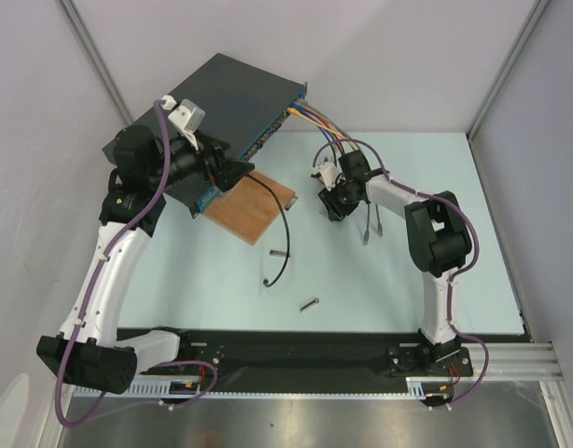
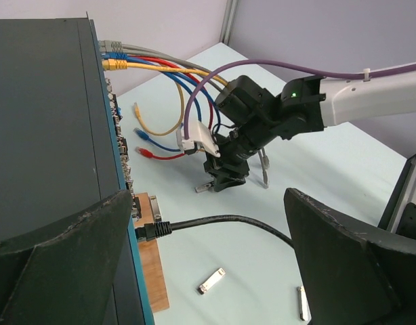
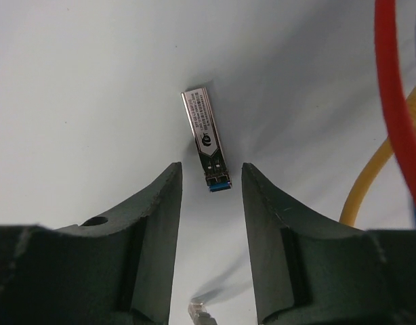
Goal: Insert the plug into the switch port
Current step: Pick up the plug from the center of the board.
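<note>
From above: smooth pale-mint tabletop (image 1: 380,280), matte grey wall panels (image 1: 380,56) in aluminium framing. Flat dark metal switch (image 1: 235,93) just beyond left gripper (image 1: 226,180); right gripper (image 1: 331,211) well off to its side.

Left wrist: spread fully wide, gripping nothing, switch's blue port face beside one finger.

Right wrist: half parted, clamping nothing; slim rectangular silver module (image 3: 206,135), blue-ended, flat on the table, that end between the fingertips, gaps either side.

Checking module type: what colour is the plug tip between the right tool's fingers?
Blue; the plug shows best in the right wrist view.
</note>
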Robot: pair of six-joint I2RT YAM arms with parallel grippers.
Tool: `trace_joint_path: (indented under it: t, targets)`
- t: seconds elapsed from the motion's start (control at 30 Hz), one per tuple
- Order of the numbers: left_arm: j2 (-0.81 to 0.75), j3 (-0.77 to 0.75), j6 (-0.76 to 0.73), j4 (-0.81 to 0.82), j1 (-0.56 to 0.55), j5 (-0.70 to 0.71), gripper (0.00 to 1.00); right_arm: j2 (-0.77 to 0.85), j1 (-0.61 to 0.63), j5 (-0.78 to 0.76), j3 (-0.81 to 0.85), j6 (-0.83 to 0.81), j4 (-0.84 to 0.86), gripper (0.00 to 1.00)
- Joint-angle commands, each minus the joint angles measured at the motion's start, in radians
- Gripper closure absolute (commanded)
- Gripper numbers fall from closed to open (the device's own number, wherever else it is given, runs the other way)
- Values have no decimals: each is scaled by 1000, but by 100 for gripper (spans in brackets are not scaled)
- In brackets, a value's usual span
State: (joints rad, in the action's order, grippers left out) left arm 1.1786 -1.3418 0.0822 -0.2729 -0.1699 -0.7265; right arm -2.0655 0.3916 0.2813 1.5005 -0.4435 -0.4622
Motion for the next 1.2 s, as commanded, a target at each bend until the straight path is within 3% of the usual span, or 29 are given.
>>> trace_joint_path:
  t: [0.0,0.27,0.43,0.63,0.8,0.93,1.03,1.17]
  targets:
    - [-4,-22,1,9,6,-2,0,-25,0,4,15,-43,-9,55]
    - [-14,-23,-10,0,6,6,0,27,23,-45,-141,-125,77,69]
    - [-7,-31,7,21,6,-8,0,146,52,18,-264,-150,50,100]
    - [6,-45,16,54,4,-65,3,358,39,271,-237,-87,-103,100]
    - [4,-39,-62,41,-6,-114,5,479,24,427,-134,11,-180,100]
    - [1,-48,-192,-8,-52,-178,7,542,3,565,-34,90,-225,100]
    - [-2,-59,-460,-119,-120,-221,11,555,-13,646,53,137,-240,100]
    - [0,-73,-793,-290,-255,-177,21,536,-13,725,138,146,-274,100]
